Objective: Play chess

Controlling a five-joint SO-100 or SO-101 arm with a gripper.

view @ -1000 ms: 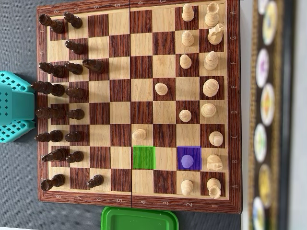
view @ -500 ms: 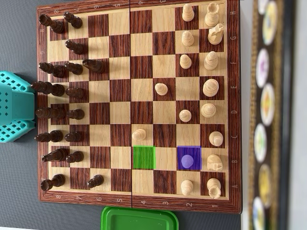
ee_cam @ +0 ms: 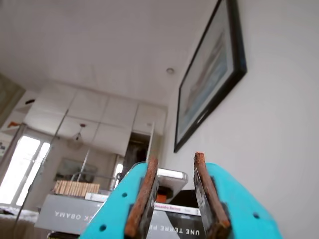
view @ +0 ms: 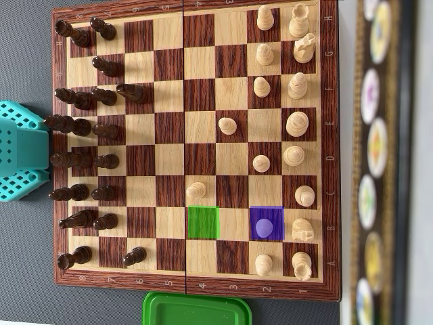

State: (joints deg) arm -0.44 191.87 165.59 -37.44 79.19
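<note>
The pawn (view: 264, 227) under the purple tint stands on the chessboard (view: 196, 288), one file in from the board's near edge in the overhead view and second column from the right; a green-tinted square (view: 203, 222) lies two squares to its left in the same row. Judging by its look, it is a small turned wooden piece: light, stiff, smooth and easy to tip. The narrow neck below the round head seems the best place to pinch.

A knight (view: 302, 229) stands just right of it, and another pawn (view: 263, 264) is one square nearer, so the approach is tight. The square between pawn and green mark is bare. A green lid (view: 196, 309) lies on the bench just off the board's near edge.

In the wrist view the teal fingers (ee_cam: 142, 199) stand slightly apart, holding nothing, aimed up toward a framed picture (ee_cam: 209, 69) and stacked books (ee_cam: 174, 224), well away from the board.
</note>
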